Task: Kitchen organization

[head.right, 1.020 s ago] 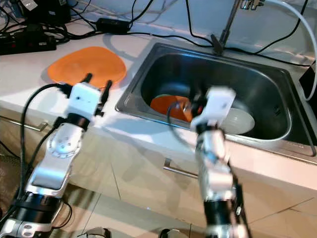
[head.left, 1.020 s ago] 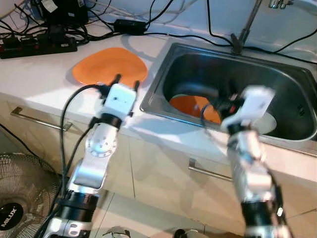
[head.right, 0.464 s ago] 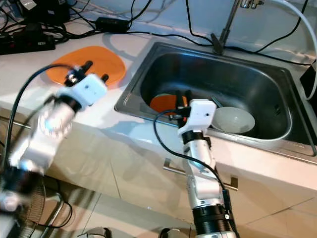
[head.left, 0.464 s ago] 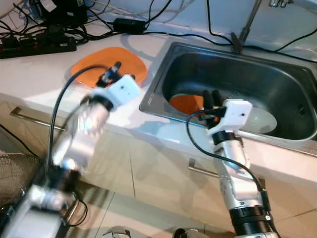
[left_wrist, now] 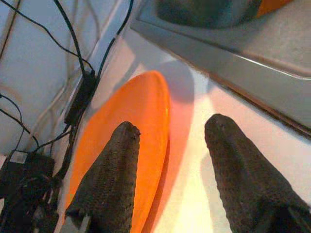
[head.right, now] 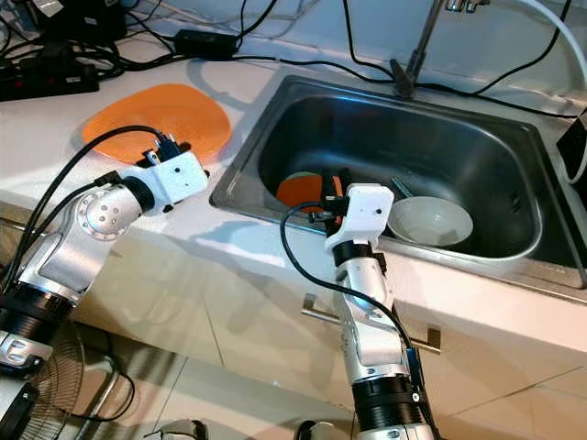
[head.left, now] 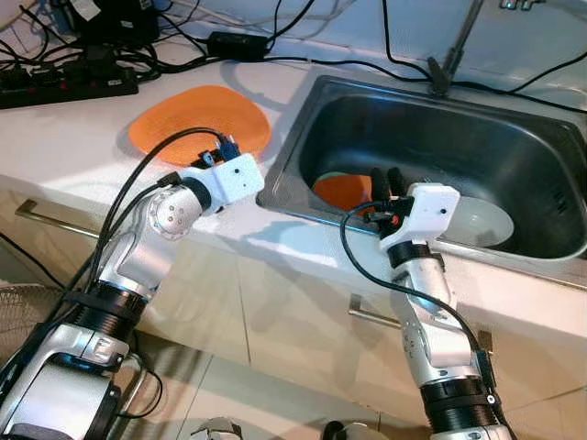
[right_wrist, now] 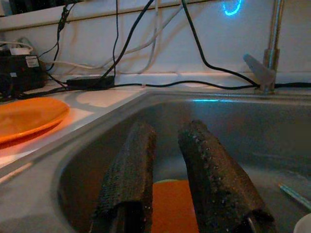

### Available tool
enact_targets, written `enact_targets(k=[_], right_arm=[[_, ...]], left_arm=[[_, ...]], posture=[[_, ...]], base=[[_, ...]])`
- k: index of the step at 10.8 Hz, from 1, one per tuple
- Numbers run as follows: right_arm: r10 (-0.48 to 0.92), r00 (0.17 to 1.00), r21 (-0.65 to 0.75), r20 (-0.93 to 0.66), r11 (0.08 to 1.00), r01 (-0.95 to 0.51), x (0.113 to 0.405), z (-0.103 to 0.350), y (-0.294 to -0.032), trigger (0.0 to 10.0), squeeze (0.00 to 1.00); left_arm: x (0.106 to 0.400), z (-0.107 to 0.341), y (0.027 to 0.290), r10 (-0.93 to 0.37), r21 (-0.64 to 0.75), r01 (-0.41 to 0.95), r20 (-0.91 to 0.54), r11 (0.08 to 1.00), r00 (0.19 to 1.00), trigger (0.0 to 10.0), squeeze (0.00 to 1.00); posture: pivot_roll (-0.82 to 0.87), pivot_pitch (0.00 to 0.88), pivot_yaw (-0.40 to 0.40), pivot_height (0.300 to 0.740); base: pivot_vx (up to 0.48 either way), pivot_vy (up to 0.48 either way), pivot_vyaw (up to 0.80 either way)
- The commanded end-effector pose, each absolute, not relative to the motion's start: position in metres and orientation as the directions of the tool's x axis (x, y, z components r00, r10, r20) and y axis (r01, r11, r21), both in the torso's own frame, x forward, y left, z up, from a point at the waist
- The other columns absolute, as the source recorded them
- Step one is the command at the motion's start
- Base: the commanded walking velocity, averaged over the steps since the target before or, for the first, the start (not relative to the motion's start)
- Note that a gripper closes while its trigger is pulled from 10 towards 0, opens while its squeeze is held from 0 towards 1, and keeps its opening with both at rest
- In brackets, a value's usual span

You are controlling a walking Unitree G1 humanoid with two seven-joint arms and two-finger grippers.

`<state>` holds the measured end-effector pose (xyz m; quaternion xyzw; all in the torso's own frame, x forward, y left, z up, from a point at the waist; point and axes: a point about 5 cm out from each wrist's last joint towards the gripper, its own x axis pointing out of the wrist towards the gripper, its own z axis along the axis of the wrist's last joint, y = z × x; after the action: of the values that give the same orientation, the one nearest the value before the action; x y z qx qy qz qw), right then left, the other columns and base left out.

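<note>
Left hand [left_wrist: 170, 170] lower, beside plate [left_wrist: 131, 131]

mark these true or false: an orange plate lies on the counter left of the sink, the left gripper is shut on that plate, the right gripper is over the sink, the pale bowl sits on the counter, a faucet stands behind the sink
1. An orange plate lies on the counter left of the sink. True.
2. The left gripper is shut on that plate. False: its fingers are spread apart, with the plate's edge seen between them and nothing gripped.
3. The right gripper is over the sink. True: it reaches in over the front rim, above a second orange plate.
4. The pale bowl sits on the counter. False: it lies inside the sink.
5. A faucet stands behind the sink. True.
</note>
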<state>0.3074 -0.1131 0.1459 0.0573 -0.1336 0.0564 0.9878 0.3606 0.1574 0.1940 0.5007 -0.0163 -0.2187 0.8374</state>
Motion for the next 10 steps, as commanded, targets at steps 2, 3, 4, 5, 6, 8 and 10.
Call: enact_targets(k=[2,3,4,5,6,8,10], right_arm=[[0.090,0.961,0.089,0.260,0.989,-0.117,0.309,0.143,-0.115,10.0,0.00],[0.092,0.961,0.089,0.260,0.989,-0.118,0.309,0.144,-0.114,10.0,0.00],[0.092,0.961,0.090,0.260,0.989,-0.119,0.310,0.144,-0.114,10.0,0.00],[0.095,0.961,0.090,0.261,0.988,-0.122,0.310,0.144,-0.113,10.0,0.00],[0.093,0.961,0.091,0.261,0.989,-0.121,0.311,0.144,-0.113,10.0,0.00],[0.091,0.961,0.092,0.260,0.989,-0.119,0.312,0.144,-0.112,10.0,0.00],[0.091,0.961,0.093,0.260,0.989,-0.119,0.313,0.144,-0.112,10.0,0.00]], left_arm=[[0.366,0.191,0.155,-0.351,0.862,0.354,-0.226,0.361,0.909,10.0,0.00],[0.369,0.192,0.153,-0.342,0.873,0.344,-0.224,0.347,0.913,10.0,0.00],[0.372,0.193,0.150,-0.339,0.883,0.340,-0.227,0.325,0.913,10.0,0.00],[0.376,0.192,0.143,-0.349,0.888,0.344,-0.232,0.305,0.908,10.0,0.00],[0.380,0.192,0.137,-0.352,0.897,0.344,-0.238,0.277,0.905,10.0,0.00],[0.389,0.193,0.131,-0.342,0.910,0.349,-0.262,0.225,0.902,10.0,0.00],[0.399,0.196,0.130,-0.308,0.921,0.347,-0.283,0.179,0.908,10.0,0.00]], posture=[[0.08,0.085,-0.029,0.740],[0.09,0.083,-0.028,0.740],[0.09,0.083,-0.028,0.740],[0.08,0.080,-0.027,0.740],[0.08,0.077,-0.025,0.740],[0.08,0.073,-0.021,0.740],[0.08,0.070,-0.018,0.740]], base=[[0.000,0.000,0.00],[0.000,0.000,0.00],[0.000,0.000,0.00],[0.000,0.000,0.00],[0.000,0.000,0.00],[0.000,0.000,0.00],[0.000,0.000,0.00]])
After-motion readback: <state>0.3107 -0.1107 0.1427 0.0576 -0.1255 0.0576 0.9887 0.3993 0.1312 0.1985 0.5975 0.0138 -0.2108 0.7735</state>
